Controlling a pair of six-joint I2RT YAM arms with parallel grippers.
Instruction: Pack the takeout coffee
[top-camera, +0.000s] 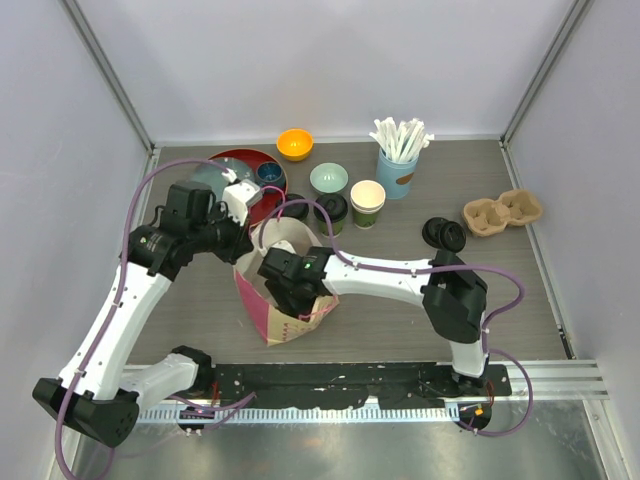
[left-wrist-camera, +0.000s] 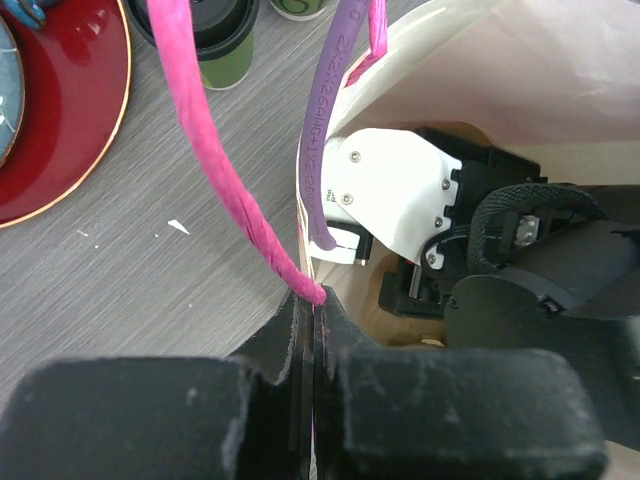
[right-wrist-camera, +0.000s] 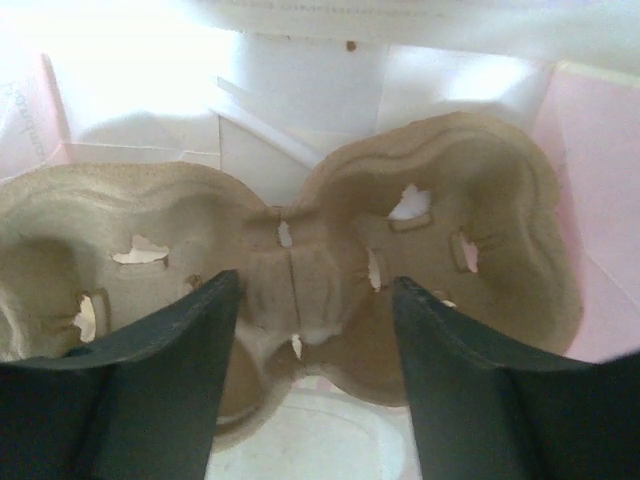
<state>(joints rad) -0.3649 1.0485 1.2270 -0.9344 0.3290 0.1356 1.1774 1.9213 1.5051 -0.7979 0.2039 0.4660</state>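
Rim of paper bag (top-camera: 262, 312) pinched tight in left gripper (left-wrist-camera: 313, 340) beside pink handle (left-wrist-camera: 215, 150), clear only from left wrist view; left arm arched over. Right wrist view shows right gripper (right-wrist-camera: 312, 280) down inside bag, jaws apart over pulp carrier (right-wrist-camera: 330, 250); right forearm reaches leftward. Lidded cup (top-camera: 330, 212), open cup (top-camera: 367, 203) on table (top-camera: 540, 290) behind bag.

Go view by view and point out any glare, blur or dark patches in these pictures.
Top external: evenly lit, sharp throughout. Left wrist: the left fingers blur darkly up close; the pink handle is sharper. Right wrist: the inside of the paper bag is blown out white on top, the cardboard cup carrier reads clearly, the right fingers are dark and soft.
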